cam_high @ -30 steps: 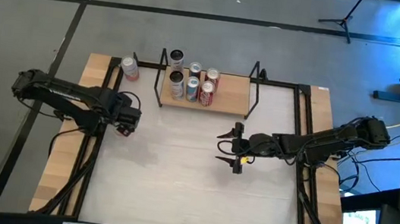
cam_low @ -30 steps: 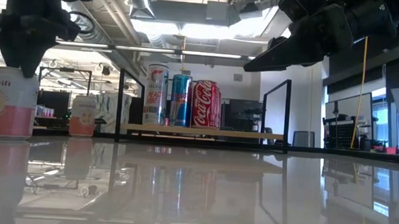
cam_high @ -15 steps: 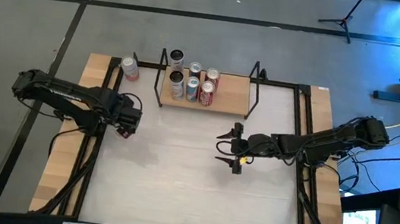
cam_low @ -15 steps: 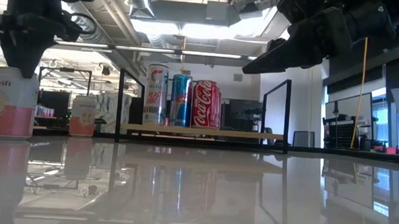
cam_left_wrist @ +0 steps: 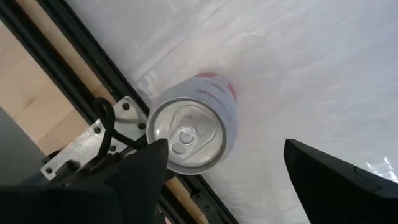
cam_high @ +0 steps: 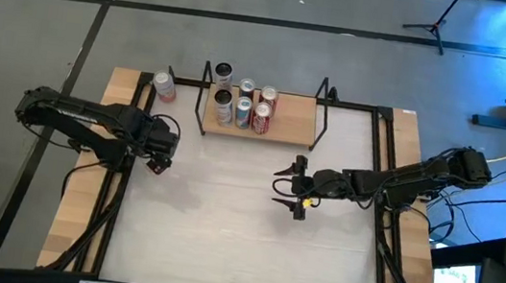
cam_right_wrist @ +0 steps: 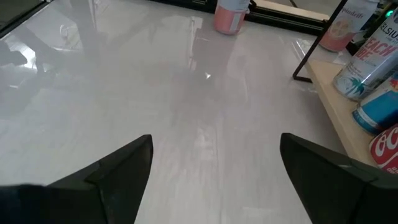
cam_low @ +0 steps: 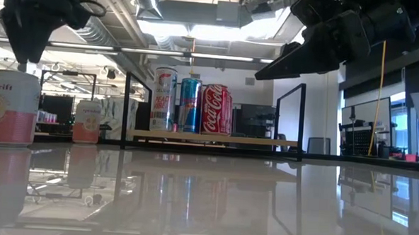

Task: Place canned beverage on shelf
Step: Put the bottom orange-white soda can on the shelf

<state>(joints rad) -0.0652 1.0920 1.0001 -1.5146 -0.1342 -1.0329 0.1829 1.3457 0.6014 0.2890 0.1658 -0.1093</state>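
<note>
Left hand (cam_left_wrist: 217,180), fingers spread and empty, hovers above the pink can (cam_left_wrist: 189,132) at the surface's (cam_high: 223,225) 9 o'clock edge, well clear of the shelf (cam_high: 284,121) at 12 o'clock. An off-centre descent could tip it. Right hand (cam_high: 278,185) released, central.

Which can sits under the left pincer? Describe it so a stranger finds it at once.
Start at the left edge of the table. Directly below the open left pincer stands an upright pink-and-white can. Unlike the cans on the shelf and the other pink can by the shelf's left end, it stands alone, clear of the shelf.
</note>
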